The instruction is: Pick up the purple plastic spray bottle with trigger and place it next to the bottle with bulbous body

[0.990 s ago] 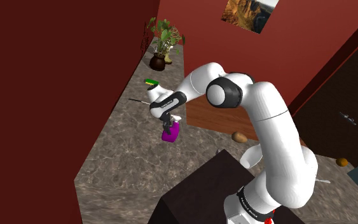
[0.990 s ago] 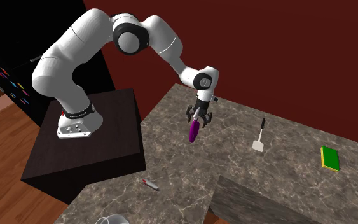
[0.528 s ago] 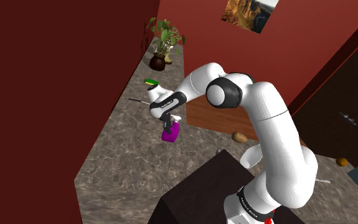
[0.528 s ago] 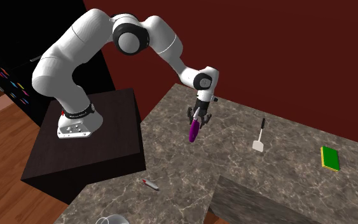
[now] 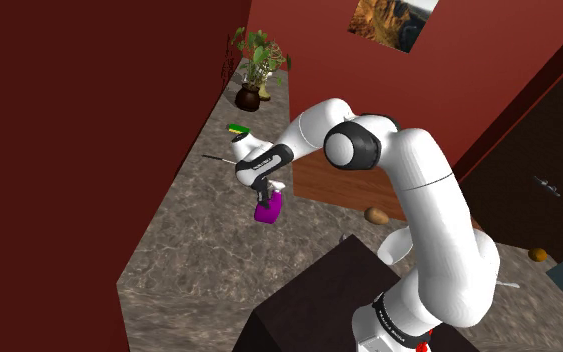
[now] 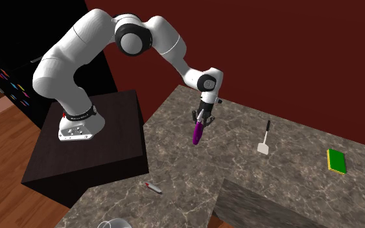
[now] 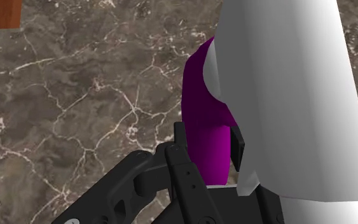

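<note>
A purple spray bottle (image 5: 267, 210) with a white trigger head stands on the marble counter (image 5: 199, 240), close to its edge by the stand. My black gripper (image 5: 264, 190) comes down on it from above and is shut on its upper part. In the second exterior view the gripper (image 6: 202, 118) holds the top of the slim purple bottle (image 6: 198, 133). In the wrist view the fingers (image 7: 180, 137) press both sides of the purple neck (image 7: 203, 114) beneath the big white head (image 7: 285, 95), with the gripper (image 7: 208, 143) centred on it.
A spatula (image 6: 264, 139) and a green-yellow sponge (image 6: 336, 160) lie further along the counter. A small red-tipped item (image 6: 152, 188) and a pale glassy object (image 6: 113, 223) sit near its other end. A potted plant (image 5: 252, 70) stands at the far corner by the red wall.
The fingers have drawn together onto the bottle's neck. The arm and the bottle have stayed where they were.
</note>
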Motion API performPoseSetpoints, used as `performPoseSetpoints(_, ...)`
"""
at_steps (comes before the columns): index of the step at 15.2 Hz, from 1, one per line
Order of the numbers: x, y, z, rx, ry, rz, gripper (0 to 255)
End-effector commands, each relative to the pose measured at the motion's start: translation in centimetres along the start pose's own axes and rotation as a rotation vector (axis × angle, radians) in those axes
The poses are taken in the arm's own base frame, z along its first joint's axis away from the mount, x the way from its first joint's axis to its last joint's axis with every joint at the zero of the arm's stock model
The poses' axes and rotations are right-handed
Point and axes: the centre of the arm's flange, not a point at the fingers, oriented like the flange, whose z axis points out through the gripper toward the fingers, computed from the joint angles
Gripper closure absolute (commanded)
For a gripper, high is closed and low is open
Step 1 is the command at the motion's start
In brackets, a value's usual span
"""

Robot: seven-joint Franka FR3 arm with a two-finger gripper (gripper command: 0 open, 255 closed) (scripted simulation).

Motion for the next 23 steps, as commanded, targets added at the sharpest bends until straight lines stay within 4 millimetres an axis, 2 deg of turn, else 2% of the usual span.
performPoseSetpoints(1, 0.0, 0.0, 0.0, 0.000, 0.000, 0.000, 255)
performPoseSetpoints(23, -6.1, 0.0, -9.9, 0.000, 0.000, 0.000, 255)
